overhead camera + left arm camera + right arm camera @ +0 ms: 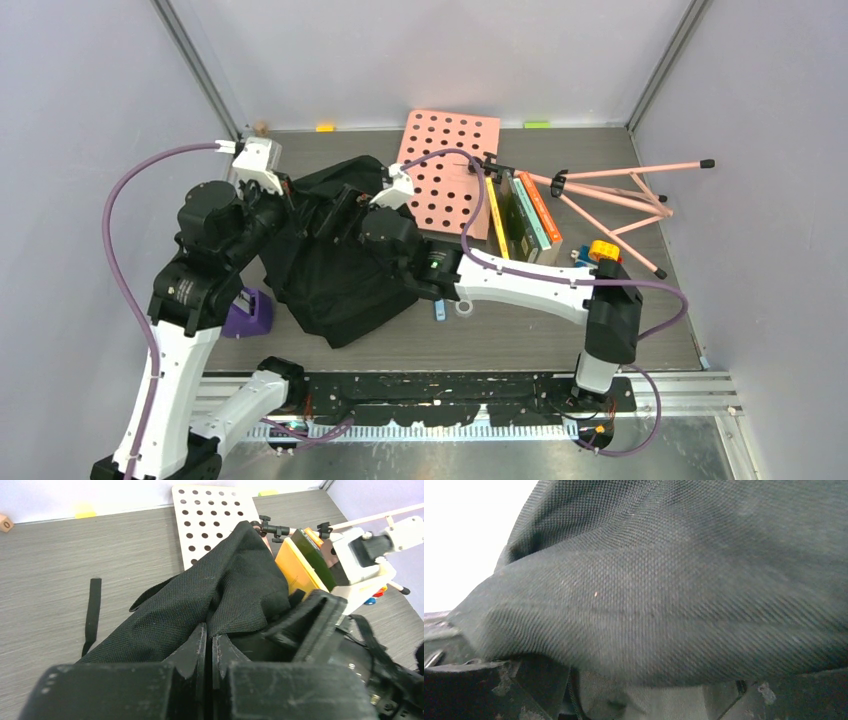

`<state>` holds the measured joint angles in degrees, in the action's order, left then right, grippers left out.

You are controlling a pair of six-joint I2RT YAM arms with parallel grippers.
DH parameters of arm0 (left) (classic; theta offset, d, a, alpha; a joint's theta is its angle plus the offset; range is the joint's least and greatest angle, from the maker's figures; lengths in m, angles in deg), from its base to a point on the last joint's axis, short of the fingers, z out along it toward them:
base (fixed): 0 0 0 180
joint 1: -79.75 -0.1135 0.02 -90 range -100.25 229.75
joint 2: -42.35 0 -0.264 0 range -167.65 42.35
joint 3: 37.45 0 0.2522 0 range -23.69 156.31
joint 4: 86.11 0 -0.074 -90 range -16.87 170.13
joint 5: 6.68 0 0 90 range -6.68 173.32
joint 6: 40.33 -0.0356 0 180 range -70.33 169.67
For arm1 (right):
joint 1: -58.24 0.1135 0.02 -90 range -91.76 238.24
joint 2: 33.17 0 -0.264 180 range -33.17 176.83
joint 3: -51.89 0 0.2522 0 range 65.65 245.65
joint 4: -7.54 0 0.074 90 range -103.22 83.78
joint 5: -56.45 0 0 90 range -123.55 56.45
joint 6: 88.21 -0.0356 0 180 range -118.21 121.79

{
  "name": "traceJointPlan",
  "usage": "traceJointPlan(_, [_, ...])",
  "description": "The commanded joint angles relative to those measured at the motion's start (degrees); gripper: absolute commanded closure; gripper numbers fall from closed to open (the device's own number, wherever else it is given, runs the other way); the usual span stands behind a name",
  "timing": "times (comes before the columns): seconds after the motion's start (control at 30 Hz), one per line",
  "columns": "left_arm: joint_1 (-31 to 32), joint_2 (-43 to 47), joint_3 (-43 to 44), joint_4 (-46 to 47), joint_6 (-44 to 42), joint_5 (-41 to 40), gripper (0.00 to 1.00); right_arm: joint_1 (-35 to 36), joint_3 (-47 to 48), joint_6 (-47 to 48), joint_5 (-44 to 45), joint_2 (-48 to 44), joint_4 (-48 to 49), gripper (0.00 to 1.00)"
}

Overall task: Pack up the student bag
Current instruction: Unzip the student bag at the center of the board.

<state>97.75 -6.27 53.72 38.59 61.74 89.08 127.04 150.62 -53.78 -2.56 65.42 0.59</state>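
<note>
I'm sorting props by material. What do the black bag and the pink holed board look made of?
The student bag looks like matte black woven synthetic fabric, perhaps nylon: coarse weave, soft folds. The pink board looks rigid, smooth and matte with regular round holes; plastic or painted wood, I cannot tell which.

White links (520,285), black joints (612,325), purple cables (200,148), black left pincer (209,632).

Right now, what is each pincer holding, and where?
Left pincer pinches the backpack by a fabric fold. Right pincer: cloth fills its view, but it's open, holding nothing.
</note>
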Motion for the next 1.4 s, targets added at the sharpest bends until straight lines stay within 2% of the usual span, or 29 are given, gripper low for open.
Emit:
traceJointPlan(0.0, [-0.16, 1.32, -0.12, 1.65, 1.86, 2.72, 1.0, 0.03, 5.9, 1.3, 3.28, 2.33, 0.53, 0.11])
traceJointPlan(0.2, [-0.16, 1.51, -0.73, 2.16, 2.85, 3.8, 1.0, -0.5, 10.83, 0.99, 2.62, 6.41, -2.03, 0.11])
traceJointPlan(0.23, [-0.16, 1.58, -0.73, 2.1, 2.78, 3.7, 1.0, -0.7, 11.42, 0.99, 2.55, 6.74, -2.49, 0.13])
traceJointPlan(0.3, [-0.16, 1.44, -0.67, 1.98, 2.63, 3.39, 1.0, -0.76, 11.6, 1.07, 2.66, 7.19, -2.64, 0.24])
traceJointPlan(0.33, [-0.18, 1.45, -0.68, 2.01, 2.46, 3.22, 1.0, -0.88, 11.39, 1.12, 2.68, 7.07, -2.44, 0.37])
traceJointPlan(0.37, [-0.16, 1.38, -0.63, 1.91, 2.24, 2.76, 1.0, -0.82, 10.58, 1.33, 2.68, 6.85, -1.48, 0.43])
traceJointPlan(0.4, [-0.18, 1.4, -0.65, 1.83, 2.05, 2.39, 1.0, -0.78, 10.13, 1.42, 2.68, 6.24, -0.98, 0.58])
traceJointPlan(0.43, [-0.15, 1.32, -0.75, 1.81, 1.85, 1.88, 1.0, -0.77, 9.23, 1.78, 2.72, 5.9, -0.1, 0.65])
traceJointPlan(0.47, [-0.16, 1.2, -0.76, 1.86, 1.71, 1.28, 1.0, -0.79, 8.8, 1.96, 2.8, 5.25, 0.15, 0.76])
traceJointPlan(0.5, [-0.16, 1.07, -0.75, 1.89, 1.46, 0.64, 1.0, -0.78, 8.02, 2.38, 2.78, 4.34, 0.67, 0.82])
traceJointPlan(0.53, [-0.18, 0.87, -0.76, 1.94, 1.2, -0.28, 1.0, -0.73, 7.49, 2.61, 2.84, 3.81, 1.06, 0.91])
traceJointPlan(0.6, [-0.16, 0.16, -0.49, 1.93, 0.67, -2.04, 1.0, -0.45, 5.2, 3.3, 3.04, 2.2, 2.2, 0.98])
traceJointPlan(0.9, [-0.24, -2.01, -0.37, 5.6, -1.32, -10.71, 1.0, 5.55, -7.6, 12.71, 9.17, -6.96, 10.66, 0.99])
traceJointPlan(1.07, [-0.25, -2.75, -1.13, 7.71, -1.59, -12.04, 1.0, 9.85, -16.68, 18.7, 12.72, -10.66, 14.74, 0.99])
traceJointPlan(1.23, [-0.25, -2.43, -2.09, 8.85, -2.37, -14.35, 1.0, 15.52, -25.84, 21.17, 14.14, -12.8, 15.85, 0.99])
traceJointPlan(1.37, [-0.25, -2.02, -2.81, 9.04, -2.99, -15.11, 1.0, 18.36, -30.23, 20.94, 15.08, -15.13, 11.45, 1.0])
